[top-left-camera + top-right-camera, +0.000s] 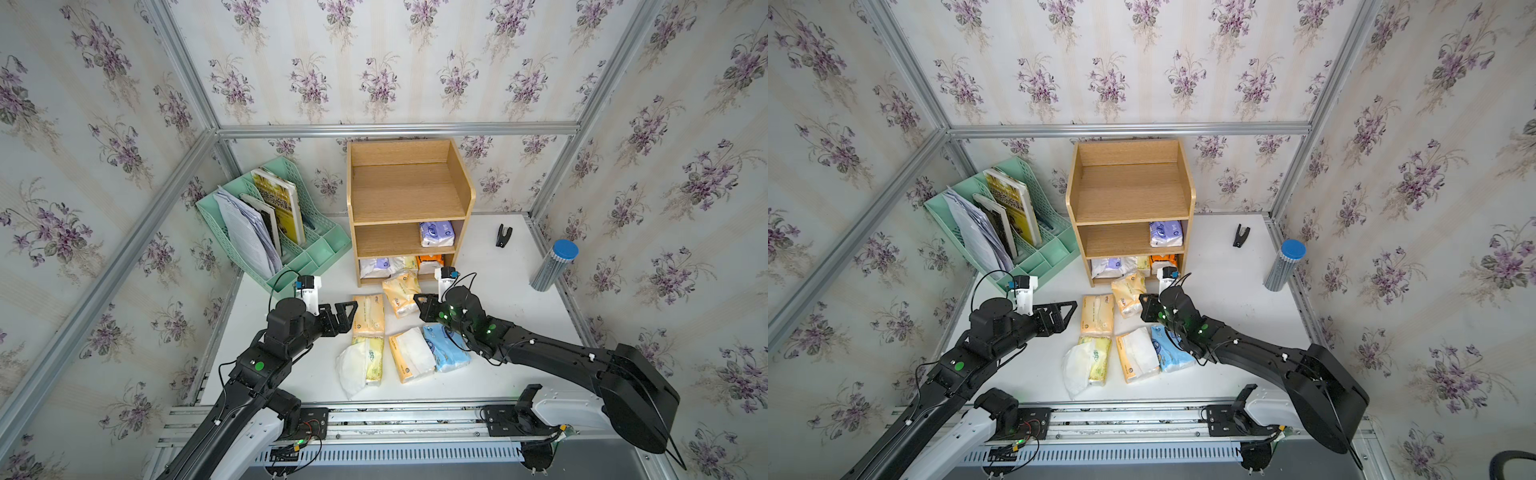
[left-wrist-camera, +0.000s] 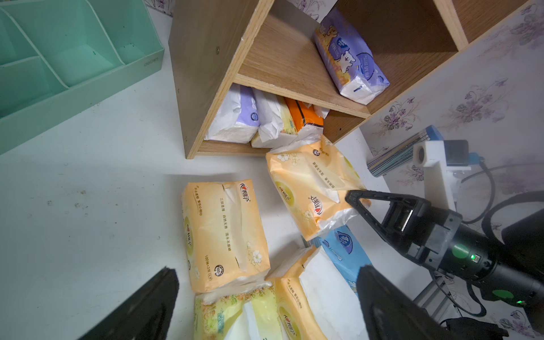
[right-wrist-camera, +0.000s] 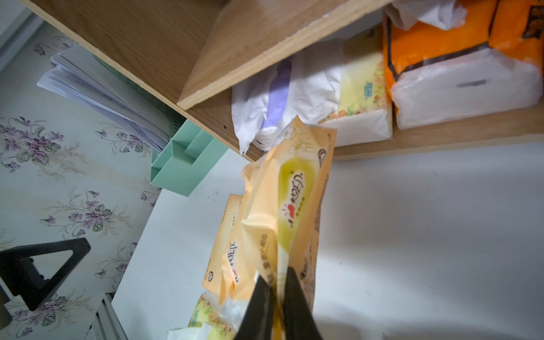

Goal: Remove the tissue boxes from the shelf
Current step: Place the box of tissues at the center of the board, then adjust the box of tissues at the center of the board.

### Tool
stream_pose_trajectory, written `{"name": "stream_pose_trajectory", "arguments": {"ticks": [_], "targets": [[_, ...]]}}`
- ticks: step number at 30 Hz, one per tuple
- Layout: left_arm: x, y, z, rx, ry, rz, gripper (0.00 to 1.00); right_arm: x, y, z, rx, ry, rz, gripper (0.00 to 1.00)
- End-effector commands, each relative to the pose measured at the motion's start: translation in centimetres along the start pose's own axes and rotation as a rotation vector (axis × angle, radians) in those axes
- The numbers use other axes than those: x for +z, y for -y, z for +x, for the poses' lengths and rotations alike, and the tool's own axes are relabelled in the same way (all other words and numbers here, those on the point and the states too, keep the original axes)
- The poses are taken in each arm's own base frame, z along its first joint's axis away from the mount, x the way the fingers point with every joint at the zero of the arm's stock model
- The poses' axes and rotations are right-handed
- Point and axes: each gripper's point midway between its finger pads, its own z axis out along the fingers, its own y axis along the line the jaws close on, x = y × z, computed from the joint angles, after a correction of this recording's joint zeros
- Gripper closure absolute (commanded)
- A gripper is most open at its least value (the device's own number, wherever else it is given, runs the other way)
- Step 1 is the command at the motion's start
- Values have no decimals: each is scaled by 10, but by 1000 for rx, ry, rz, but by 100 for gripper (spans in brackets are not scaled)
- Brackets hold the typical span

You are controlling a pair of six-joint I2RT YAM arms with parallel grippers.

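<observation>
Rack (image 1: pixel 328 243) far left, not task. Left hand (image 1: pixel 338 311) next, by pile: fingers apart, empty, parked clear of other arm, I judge. Loose packs (image 1: pixel 368 315), four, flat on surface (image 1: pixel 498 316) before shelf (image 1: pixel 407 187), bunched so room is left for rest. Shelf top tier bare; purple pack (image 1: pixel 436 233) in middle tier; three packs (image 2: pixel 265 117) in bottom tier, yet to be taken. Pale orange pack (image 1: pixel 401 293) just outside bottom tier, far end at shelf lip. Right hand (image 3: pixel 275 279) clamped on its wrapper end: thin film, easy pinch for dragging clear.
</observation>
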Motion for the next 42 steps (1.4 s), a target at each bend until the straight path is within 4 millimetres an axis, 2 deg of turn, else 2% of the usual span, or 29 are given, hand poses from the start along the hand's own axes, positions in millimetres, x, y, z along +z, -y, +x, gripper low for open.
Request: {"name": "stream_pose_trajectory", "arguments": {"ticks": [1,7,13,15,17,18,23,26,30,34,38,42], "targets": [[1,0,-2,-5,8,-5,1,-3,12,-5,8,43,51,89],[8,-1,0,-2,-10,-7,1,6,25,9,3,4,96,88],[16,-3,4,7,-27,-15,1,24,26,32,25,-71,89,77],[18,-3,4,10,-32,-18,1,25,30,37,33,-84,111,69],[20,-4,5,16,-39,-21,1,20,38,39,44,-80,164,50],[21,-4,4,19,-39,-22,1,17,40,37,45,-72,177,46],[26,-6,5,31,-48,-33,1,-5,38,11,9,12,201,28],[30,-6,4,30,-50,-35,1,-3,35,1,-36,-3,177,28],[35,-7,6,29,-65,-37,1,17,48,-1,-38,-79,207,38],[35,-9,8,33,-74,-48,1,42,51,12,-71,-153,198,39],[33,-14,12,32,-72,-64,1,63,42,32,-68,-232,117,43],[31,-19,16,33,-76,-80,1,68,39,50,-72,-268,100,45]]}}
